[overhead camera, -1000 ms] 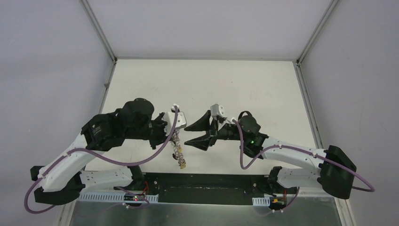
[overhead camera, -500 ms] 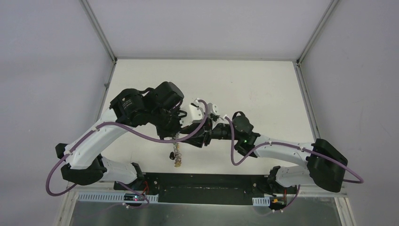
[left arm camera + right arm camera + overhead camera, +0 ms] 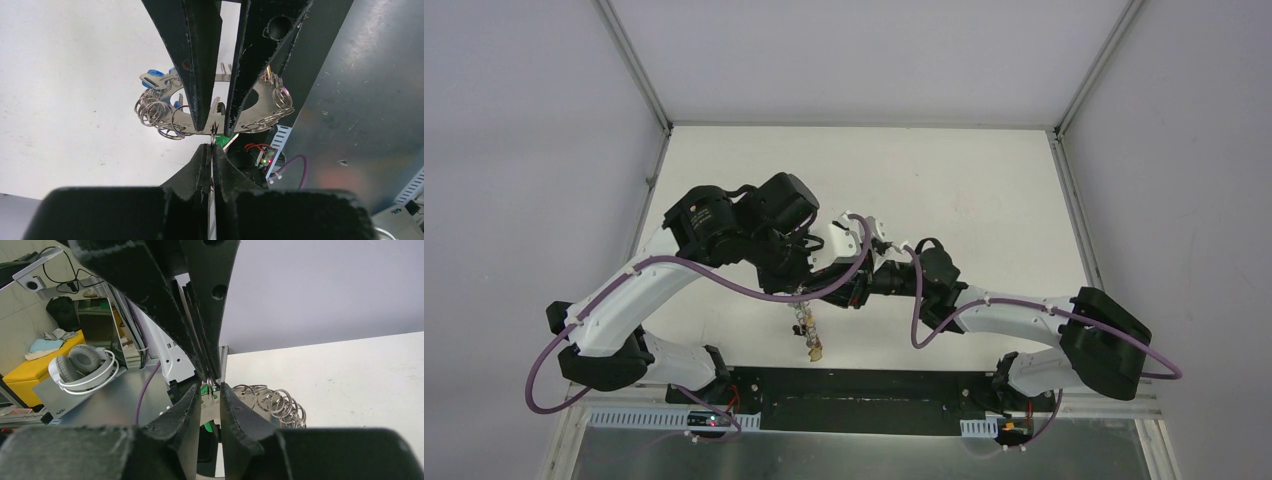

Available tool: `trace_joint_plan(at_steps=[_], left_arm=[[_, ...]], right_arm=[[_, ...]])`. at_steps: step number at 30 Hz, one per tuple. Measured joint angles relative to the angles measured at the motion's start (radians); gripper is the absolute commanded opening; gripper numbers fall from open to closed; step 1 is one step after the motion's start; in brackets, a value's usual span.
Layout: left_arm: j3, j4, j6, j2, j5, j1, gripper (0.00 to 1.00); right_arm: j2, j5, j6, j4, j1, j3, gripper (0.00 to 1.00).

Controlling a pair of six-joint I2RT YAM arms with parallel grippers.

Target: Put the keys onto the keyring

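Left gripper (image 3: 211,150) clamped tight on lower edge of keyring (image 3: 265,107), centre frame, over white table (image 3: 60,100). Blue-tagged key (image 3: 152,76) at ring's upper left; green tag (image 3: 228,140) just beside the fingertips. Right gripper (image 3: 215,125) straddles the ring from top of frame, fingers a narrow gap apart; pinching or not, cannot tell.

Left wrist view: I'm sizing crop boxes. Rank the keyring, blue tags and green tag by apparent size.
1. keyring, clearly largest.
2. blue tags.
3. green tag, though only a sliver shows, so its place below the blue tags is unsure.
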Motion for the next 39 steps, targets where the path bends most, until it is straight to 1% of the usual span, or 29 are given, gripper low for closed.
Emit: trace_joint_plan(at_steps=[2,4,6,8,11,14,16,18,19,26,27,28,29,30,34,35,37,39], left_arm=[[-0.002,0.0,0.001,0.0,0.001,0.0,0.0],[-0.006,0.0,0.001,-0.002,0.004,0.0,0.0],[-0.014,-0.001,0.0,-0.006,0.013,0.0,0.0],[-0.024,0.001,0.0,-0.011,0.017,0.0,0.0],[-0.036,0.002,0.0,-0.019,0.019,0.0,0.0],[-0.042,0.004,0.0,-0.028,0.022,0.0,0.0],[-0.042,0.009,-0.001,-0.035,0.024,0.0,0.0],[-0.045,0.014,-0.003,-0.043,0.025,0.0,0.0],[-0.048,0.017,-0.004,-0.048,0.026,0.0,0.0],[-0.058,0.02,-0.01,-0.053,0.047,0.0,0.0],[-0.059,0.02,-0.011,-0.053,0.048,0.0,0.0],[-0.06,0.021,-0.011,-0.053,0.049,0.0,0.0],[-0.062,0.024,-0.012,-0.053,0.05,0.0,0.0],[-0.064,0.026,-0.012,-0.053,0.05,0.0,0.0],[-0.068,0.029,-0.014,-0.053,0.049,0.0,0.0],[-0.068,0.029,-0.015,-0.053,0.049,0.0,0.06],[-0.073,0.036,-0.016,-0.059,0.048,0.0,0.23],[-0.087,0.055,-0.022,-0.073,0.046,0.0,0.34]], right_arm=[[0.0,0.0,0.002,0.005,0.0,0.0,0.22],[0.0,0.0,0.003,0.008,0.001,0.0,0.18],[0.003,-0.005,0.004,0.012,0.002,0.0,0.17],[0.011,-0.019,0.007,0.018,0.002,0.002,0.17],[0.032,-0.043,0.018,0.021,0.002,0.007,0.21],[0.051,-0.053,0.027,0.022,0.003,0.011,0.24],[0.056,-0.054,0.029,0.022,0.004,0.011,0.22],[0.056,-0.055,0.029,0.022,0.004,0.011,0.16],[0.056,-0.056,0.029,0.022,0.004,0.013,0.15],[0.064,-0.077,0.032,0.026,0.005,0.026,0.19],[0.064,-0.077,0.033,0.026,0.005,0.026,0.18],[0.064,-0.077,0.033,0.026,0.005,0.026,0.13],[0.064,-0.077,0.034,0.026,0.005,0.026,0.03],[0.064,-0.08,0.036,0.026,0.005,0.026,0.0],[0.064,-0.091,0.037,0.027,0.006,0.026,0.0],[0.064,-0.092,0.037,0.027,0.006,0.026,0.0],[0.064,-0.091,0.036,0.028,0.006,0.026,0.0],[0.064,-0.09,0.035,0.025,0.006,0.026,0.0]])
